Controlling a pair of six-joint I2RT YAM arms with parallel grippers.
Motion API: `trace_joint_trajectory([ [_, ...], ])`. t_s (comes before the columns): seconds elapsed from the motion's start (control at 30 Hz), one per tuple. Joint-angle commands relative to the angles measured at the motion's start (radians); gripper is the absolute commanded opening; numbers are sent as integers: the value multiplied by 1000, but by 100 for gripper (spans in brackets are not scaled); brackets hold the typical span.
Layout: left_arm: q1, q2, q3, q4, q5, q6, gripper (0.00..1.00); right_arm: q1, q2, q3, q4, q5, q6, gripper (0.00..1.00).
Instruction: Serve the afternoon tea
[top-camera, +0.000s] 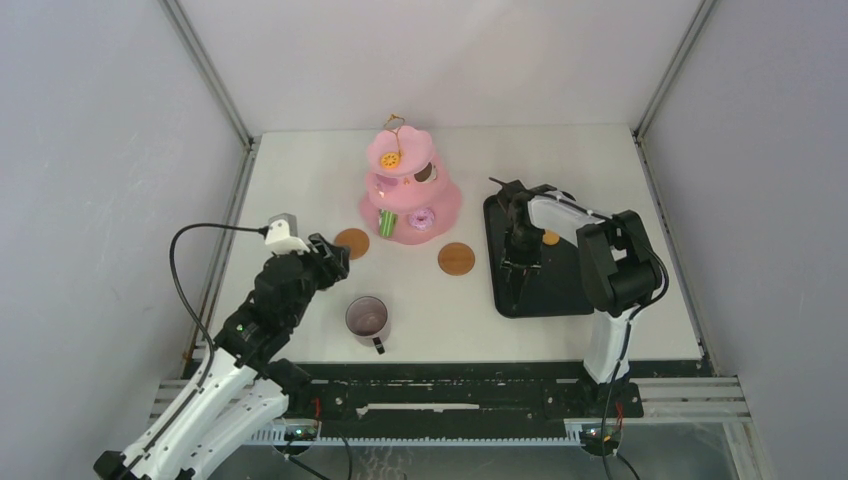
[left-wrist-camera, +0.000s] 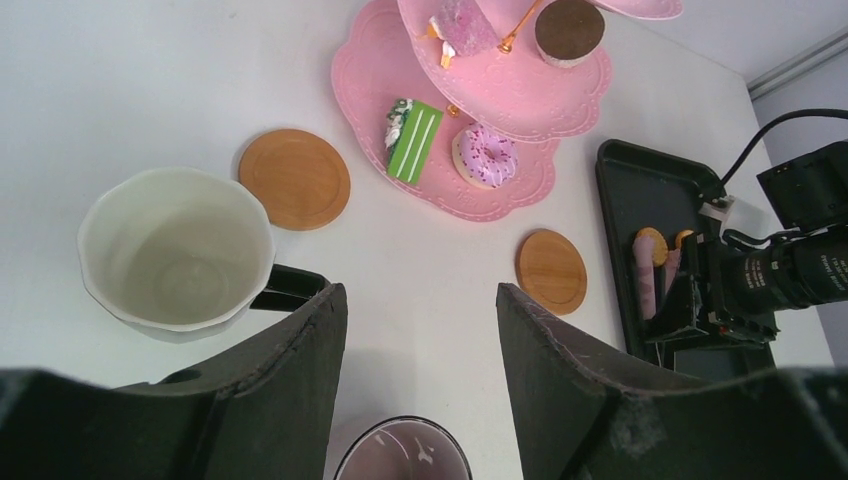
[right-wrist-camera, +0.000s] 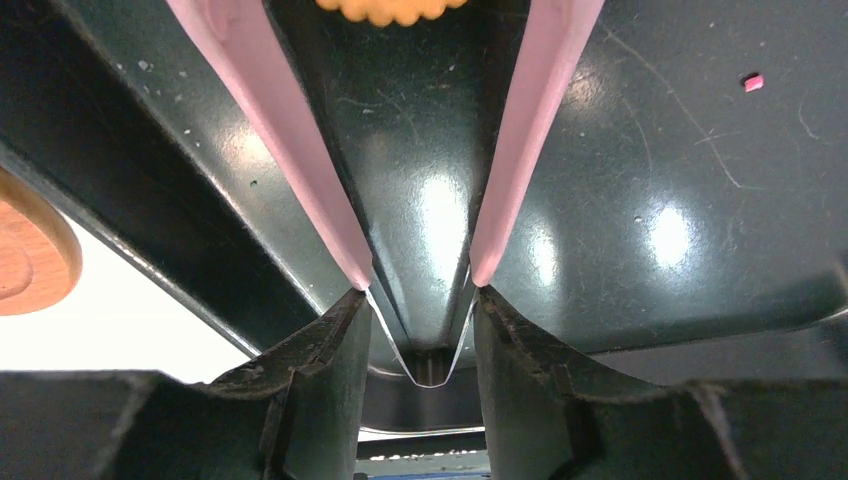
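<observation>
A pink three-tier scalloped cake stand with gold handle (top-camera: 447, 206) stands upright mid-table. It carries a green cake slice (left-wrist-camera: 413, 140), a pink sprinkled doughnut (left-wrist-camera: 485, 157) and a round brown pastry (left-wrist-camera: 568, 28). Just in front lie the left round brown wooden coaster (top-camera: 352, 243) and the right coaster (top-camera: 456, 259). Nearer, a dark mug (top-camera: 367, 318) and a cream-lined mug (left-wrist-camera: 175, 250) stand upright.

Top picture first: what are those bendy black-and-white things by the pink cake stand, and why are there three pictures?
They are two robot arms, bolted at the near edge of the white table. The top picture looks down from above; the other two come from cameras on each wrist. On the table stand a pink three-tier cake stand with toy pastries, two round wooden coasters, two dark-handled mugs and a black rectangular tray. The left fingers are open and empty. The right fingers are open around pink tongs in the tray.
</observation>
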Motion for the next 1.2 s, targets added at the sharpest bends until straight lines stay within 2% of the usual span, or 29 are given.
trace_joint_trajectory([
  [0.0,16,13,0,44,14,3,62,-18,33,28,30,26,-21,49],
  [0.37,40,40,-1,52,34,8,62,-21,85,59,53,44,-35,48],
  [0.47,44,42,-2,53,37,6,62,-23,90,59,54,44,-37,46],
  [0.57,47,43,-4,55,40,4,62,-25,87,59,54,41,-40,39],
  [0.77,48,25,-4,49,37,4,62,-19,27,60,46,41,-40,26],
  [1.17,48,-9,-2,34,34,4,62,34,-111,161,-52,70,-38,23],
])
